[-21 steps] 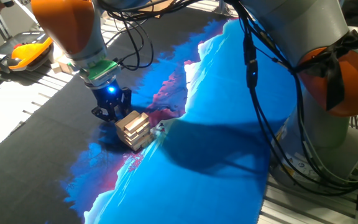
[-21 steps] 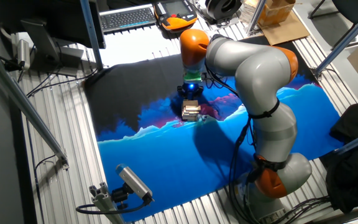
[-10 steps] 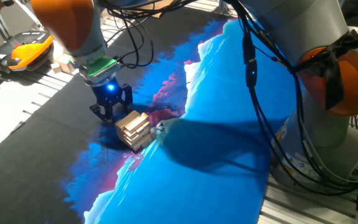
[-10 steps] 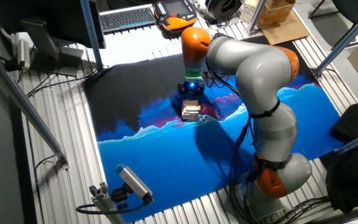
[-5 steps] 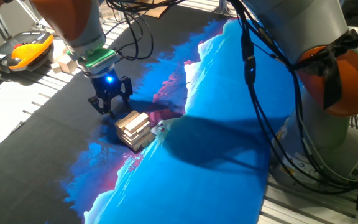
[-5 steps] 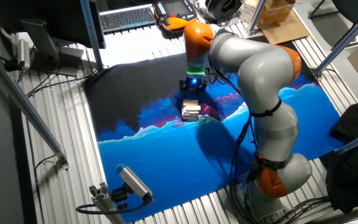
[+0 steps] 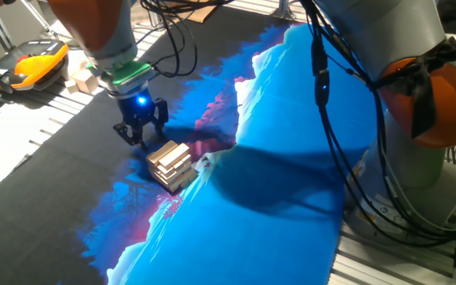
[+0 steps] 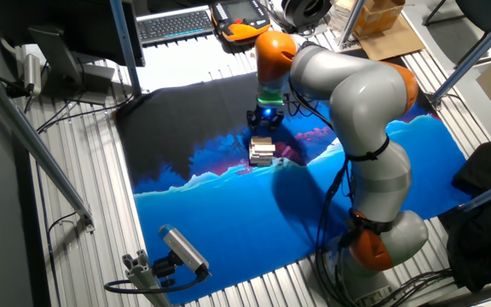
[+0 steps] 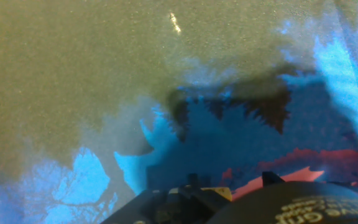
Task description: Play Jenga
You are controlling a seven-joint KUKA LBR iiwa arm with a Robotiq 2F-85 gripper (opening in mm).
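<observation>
The Jenga tower (image 7: pixel 170 165) is a small stack of pale wooden blocks, slightly askew, standing on the mat where black meets blue. From the other side the Jenga tower (image 8: pixel 262 152) stands just in front of the hand. My gripper (image 7: pixel 139 133) hangs a little above the mat, behind and to the left of the tower and apart from it. Its black fingers are spread and hold nothing. My gripper (image 8: pixel 262 122) glows blue at the wrist. The hand view shows only the mat and the hand's dark underside; the tower is out of that view.
The printed blue, black and pink mat (image 7: pixel 275 174) covers the table. Loose pale wooden blocks (image 7: pixel 77 77) lie at the far left edge beside an orange handheld pendant (image 7: pixel 38 62). The arm's cables (image 7: pixel 323 95) hang over the blue area. A camera on a stand (image 8: pixel 181 250) sits near the front edge.
The gripper has lifted a little. The tower has not moved.
</observation>
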